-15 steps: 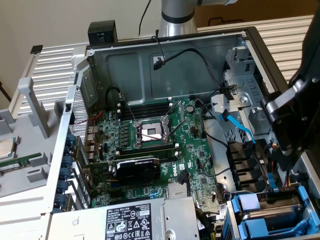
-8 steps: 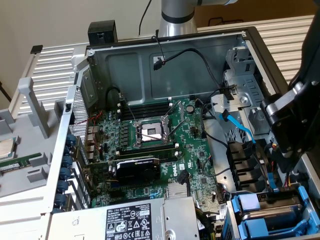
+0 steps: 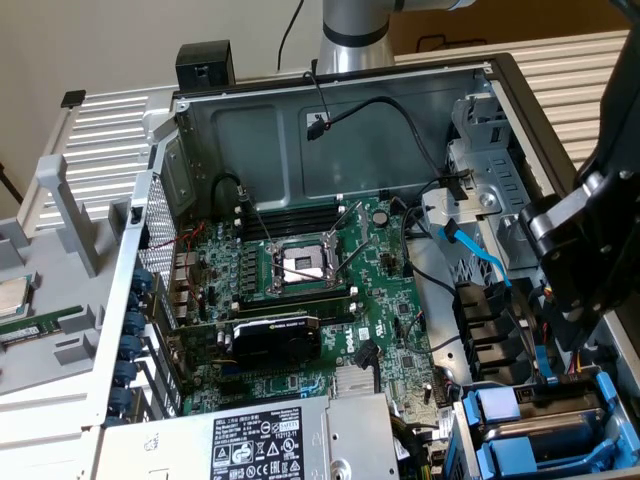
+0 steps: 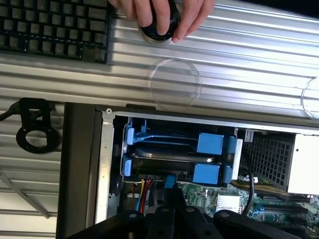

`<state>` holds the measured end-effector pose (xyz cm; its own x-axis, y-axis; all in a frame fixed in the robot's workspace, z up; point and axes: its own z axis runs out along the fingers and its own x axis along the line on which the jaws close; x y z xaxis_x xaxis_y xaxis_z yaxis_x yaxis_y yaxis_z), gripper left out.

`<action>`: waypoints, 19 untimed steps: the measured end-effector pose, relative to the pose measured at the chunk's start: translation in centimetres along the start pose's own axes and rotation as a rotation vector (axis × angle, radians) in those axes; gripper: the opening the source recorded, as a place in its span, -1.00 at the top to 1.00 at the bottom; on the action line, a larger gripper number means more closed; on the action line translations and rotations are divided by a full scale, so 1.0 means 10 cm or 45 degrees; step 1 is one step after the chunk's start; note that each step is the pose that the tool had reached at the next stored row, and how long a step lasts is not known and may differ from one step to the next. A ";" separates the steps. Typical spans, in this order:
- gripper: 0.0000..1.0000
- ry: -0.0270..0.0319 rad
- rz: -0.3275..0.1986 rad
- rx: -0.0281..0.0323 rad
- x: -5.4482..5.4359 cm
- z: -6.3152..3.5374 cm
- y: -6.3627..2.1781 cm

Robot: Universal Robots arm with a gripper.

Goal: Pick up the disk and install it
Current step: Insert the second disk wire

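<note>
Exterior view: an open computer case [image 3: 330,110] lies on its side, exposing the motherboard [image 3: 300,290] with its bare processor socket [image 3: 300,265], a black graphics card [image 3: 275,335] nearer the camera, and the power supply [image 3: 250,440] at the near edge. The drive cage [image 3: 540,430] occupies the near corner at this view's right, where blue-railed trays sit one beside the other; the black arm [image 3: 585,240] hangs above them. Wrist view: the gripper [image 4: 169,211], a black mass at the picture's edge, hovers just above the cage with its fingers drawn closed on nothing. The disk [image 4: 174,152] appears as a dark, curved-edged metal body lying between blue plastic rails [image 4: 212,144], inside the bay; its label face is turned away, so no print can be read. A second blue-railed tray [image 4: 204,174] sits just beside it. Judged from this, the disk seems already seated in its bay, so little of the task looks to be left, though whether it is pushed fully home cannot be told. Beyond the case, a person's hand [image 4: 167,15] rests on a round black knob [image 4: 159,30] beside a keyboard [image 4: 52,27].
</note>
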<state>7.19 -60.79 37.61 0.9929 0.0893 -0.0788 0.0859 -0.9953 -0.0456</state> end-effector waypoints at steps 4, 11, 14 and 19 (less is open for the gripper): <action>0.79 0.0006 0.000 0.0000 -0.01 0.011 -0.001; 0.79 0.0030 0.000 -0.0005 -0.02 0.025 0.000; 0.79 0.0031 0.000 -0.0003 -0.02 0.037 0.001; 0.79 0.0030 0.000 -0.0007 -0.02 0.060 0.002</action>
<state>6.98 -60.80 37.02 0.9931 0.0893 -0.0764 0.0860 -0.9953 -0.0451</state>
